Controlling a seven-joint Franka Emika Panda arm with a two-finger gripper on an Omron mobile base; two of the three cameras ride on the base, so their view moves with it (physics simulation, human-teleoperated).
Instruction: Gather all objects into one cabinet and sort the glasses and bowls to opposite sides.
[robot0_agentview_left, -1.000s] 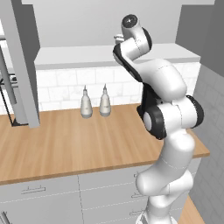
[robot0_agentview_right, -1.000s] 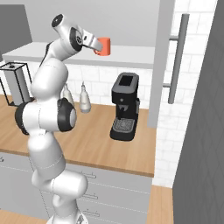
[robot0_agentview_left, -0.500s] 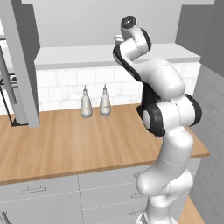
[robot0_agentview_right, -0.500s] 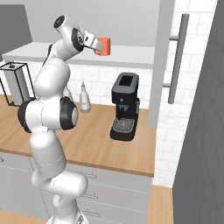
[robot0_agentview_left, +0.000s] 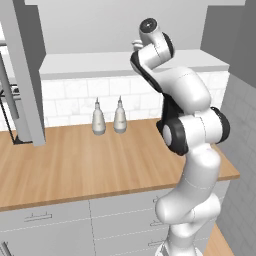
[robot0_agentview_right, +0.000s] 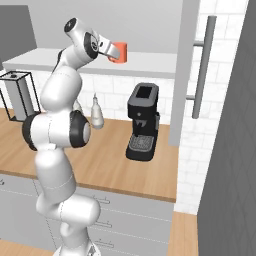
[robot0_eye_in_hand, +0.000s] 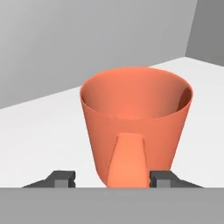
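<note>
The orange cup (robot0_eye_in_hand: 136, 127) sat upright in front of the gripper (robot0_eye_in_hand: 111, 178), its handle (robot0_eye_in_hand: 126, 159) facing the hand and lying between the two dark fingertips (robot0_eye_in_hand: 61, 178), which stood apart with a clear gap on the left of it, so the pincer was open around the handle and not yet holding the cup. In the right base view the cup (robot0_agentview_right: 118, 52) stood on the white shelf (robot0_agentview_right: 145, 62) of the cabinet, at the end of the raised arm, with the pale grey back wall of the cabinet behind it. The cup's inside was empty and plain orange, and no writing or label could be read on it. Below the shelf ran a white tiled wall, and under the cup, on the wooden counter (robot0_agentview_right: 115, 167), stood a black coffee machine (robot0_agentview_right: 142, 121), unmarked as far as could be told. To the left of the machine stood a white bottle (robot0_agentview_right: 97, 112); the left base view showed two bottles (robot0_agentview_left: 99, 118) side by side against the tiles. A dark grey cabinet door (robot0_agentview_left: 27, 75) hung open to the right of the shelf, and grey drawers (robot0_agentview_left: 50, 225) ran beneath the counter.
</note>
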